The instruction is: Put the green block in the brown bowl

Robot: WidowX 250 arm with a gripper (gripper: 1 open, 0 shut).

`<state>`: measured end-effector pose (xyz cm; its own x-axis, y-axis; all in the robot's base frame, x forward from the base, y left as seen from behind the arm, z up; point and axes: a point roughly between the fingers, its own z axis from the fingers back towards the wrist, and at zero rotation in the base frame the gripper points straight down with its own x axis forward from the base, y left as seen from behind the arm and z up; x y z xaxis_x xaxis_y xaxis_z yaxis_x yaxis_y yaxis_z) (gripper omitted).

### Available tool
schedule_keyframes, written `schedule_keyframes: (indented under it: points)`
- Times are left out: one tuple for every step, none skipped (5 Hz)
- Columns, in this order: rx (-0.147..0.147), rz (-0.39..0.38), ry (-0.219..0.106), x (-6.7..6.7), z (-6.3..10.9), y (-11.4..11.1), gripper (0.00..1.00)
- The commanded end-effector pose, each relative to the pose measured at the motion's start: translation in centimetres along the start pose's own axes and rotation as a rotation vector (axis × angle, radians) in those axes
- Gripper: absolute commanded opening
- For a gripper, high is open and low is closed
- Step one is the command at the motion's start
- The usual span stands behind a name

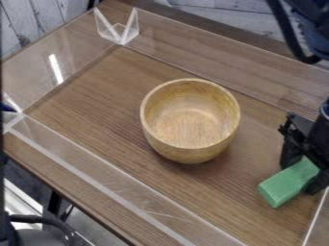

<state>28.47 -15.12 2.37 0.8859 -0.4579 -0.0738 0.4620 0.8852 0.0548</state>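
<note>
The brown bowl (190, 118) stands upright and empty in the middle of the wooden table. The green block (286, 184) is to the bowl's right, near the front right corner. My dark gripper (309, 159) points straight down at the right edge of the picture, low over the block's far end. One dark finger (291, 139) shows on the bowl side of the block. The other shows on the block's near right side, so the jaws are closed on the block. The block is just lifting off the table.
Clear acrylic walls (77, 159) run along the table's left and front sides. A clear folded stand (115, 27) sits at the back left. The table's front right corner lies just beyond the block.
</note>
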Motion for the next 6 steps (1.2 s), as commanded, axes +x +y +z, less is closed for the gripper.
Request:
schedule_keyframes:
  points:
    - [0.027,0.012,-0.018,1.5,0.9,0.2,0.0]
    - [0.054,0.024,0.017,1.7,0.4,0.3,0.0]
    - [0.015,0.0,0.083,1.8,0.0,0.4,0.0]
    - [-0.023,-0.027,0.144,1.6,-0.2,0.4,0.0]
    - [-0.06,-0.049,0.205,1.3,-0.3,0.4,0.0]
    - [-0.068,-0.064,0.183,1.0,0.2,1.0,0.0]
